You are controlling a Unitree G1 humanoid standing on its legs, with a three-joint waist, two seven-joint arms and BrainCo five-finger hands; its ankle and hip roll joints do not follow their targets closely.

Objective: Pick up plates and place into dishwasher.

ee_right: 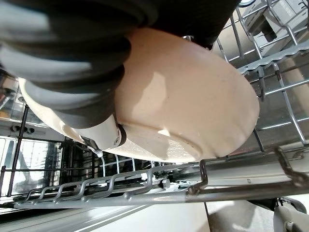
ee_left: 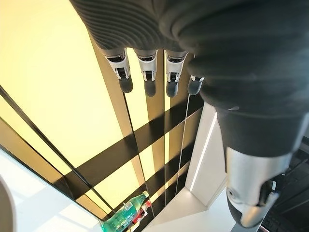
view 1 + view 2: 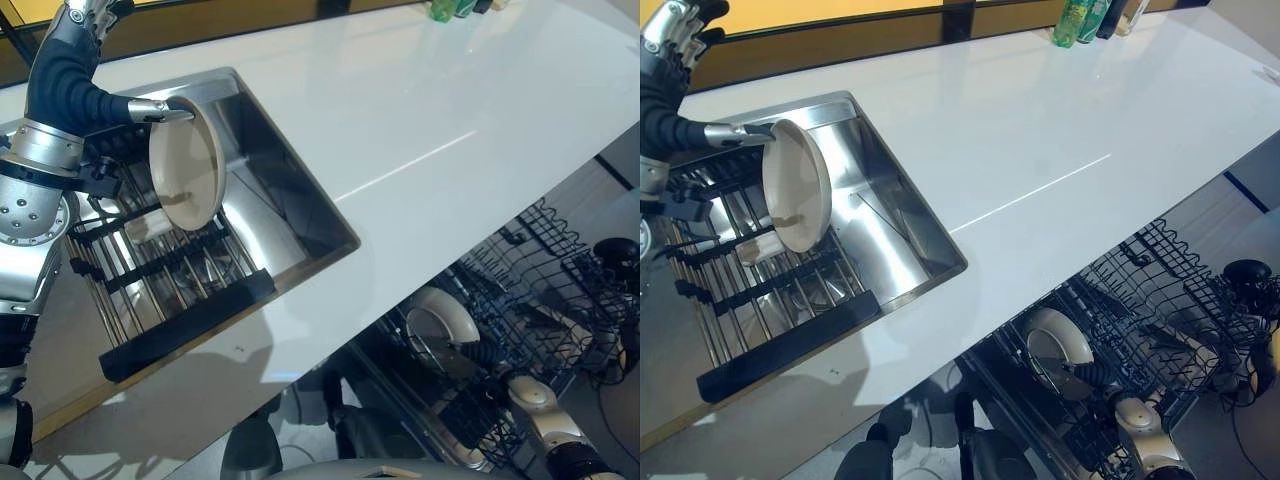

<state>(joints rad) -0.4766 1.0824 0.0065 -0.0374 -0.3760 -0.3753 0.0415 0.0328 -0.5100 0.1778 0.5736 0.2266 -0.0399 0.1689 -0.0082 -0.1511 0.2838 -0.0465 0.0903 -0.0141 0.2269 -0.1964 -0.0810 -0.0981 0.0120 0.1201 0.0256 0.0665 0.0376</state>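
Down in the dishwasher rack (image 3: 1160, 290), right hand (image 3: 1090, 374) grips plate (image 3: 1055, 345).

Green bottles (image 3: 1078, 20) stand at the far edge of the white countertop (image 3: 1060, 130), beside a steel sink (image 3: 895, 235).

cream plate (image 3: 186, 172) over a steel sink (image 3: 270, 170), white counter (image 3: 420, 120), black dishwasher rack (image 3: 1150, 290), green bottle (image 3: 1072, 22).

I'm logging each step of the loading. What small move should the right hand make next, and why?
Probably lower the plate a little further between the tines of the dishwasher rack, then let go. The right hand holds it on edge, low in the rack. The left hand is open near another plate in the sink.
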